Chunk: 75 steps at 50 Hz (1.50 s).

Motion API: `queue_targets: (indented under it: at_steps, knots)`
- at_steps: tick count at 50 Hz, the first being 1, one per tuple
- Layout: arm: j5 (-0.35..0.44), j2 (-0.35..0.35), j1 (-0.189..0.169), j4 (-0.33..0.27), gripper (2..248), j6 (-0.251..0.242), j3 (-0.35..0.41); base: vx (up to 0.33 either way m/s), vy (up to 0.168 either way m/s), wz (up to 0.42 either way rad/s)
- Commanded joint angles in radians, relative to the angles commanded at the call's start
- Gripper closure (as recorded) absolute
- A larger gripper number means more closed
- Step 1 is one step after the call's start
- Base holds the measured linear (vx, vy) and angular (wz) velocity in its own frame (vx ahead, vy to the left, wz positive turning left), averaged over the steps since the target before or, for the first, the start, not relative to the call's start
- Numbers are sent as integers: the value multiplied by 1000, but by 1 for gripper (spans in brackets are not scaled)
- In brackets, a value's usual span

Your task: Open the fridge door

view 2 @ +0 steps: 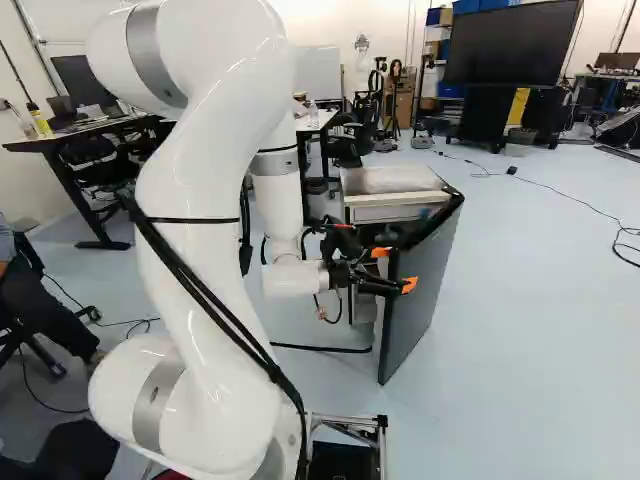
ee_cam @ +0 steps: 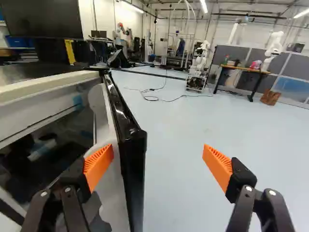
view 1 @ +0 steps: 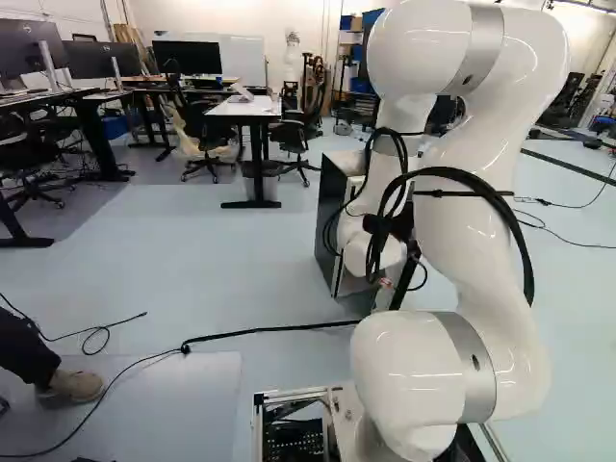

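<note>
The small fridge [view 2: 392,182] stands ahead of the arm, its dark side [view 1: 332,217] showing in the left base view. Its door [view 2: 422,290] is swung partly out from the body in the right base view. My gripper [view 2: 395,269] is at the door's free edge, fingers spread wide. In the wrist view the gripper [ee_cam: 158,165] has the door [ee_cam: 126,123] between its open fingers. One orange pad [ee_cam: 98,165] is close by the pale inner side; whether it touches cannot be told. The other pad [ee_cam: 217,166] stands well off the outer face.
A white desk [view 1: 243,108] with chairs is beyond the fridge. A black cable [view 1: 279,330] crosses the floor by the base. A person's shoe [view 1: 77,385] is on the floor at the left of the left base view. Another robot [ee_cam: 197,67] stands far ahead.
</note>
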Motion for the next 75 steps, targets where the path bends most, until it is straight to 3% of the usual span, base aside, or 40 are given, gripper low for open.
queue_targets:
  at_steps: [24,58,75]
  knots:
    - [78,8,-98,85,3,0,14,0,0,0]
    - [54,-11,-107,88,3,0,-20,0,0,0]
    - [33,-61,-163,88,3,0,-110,0,0,0]
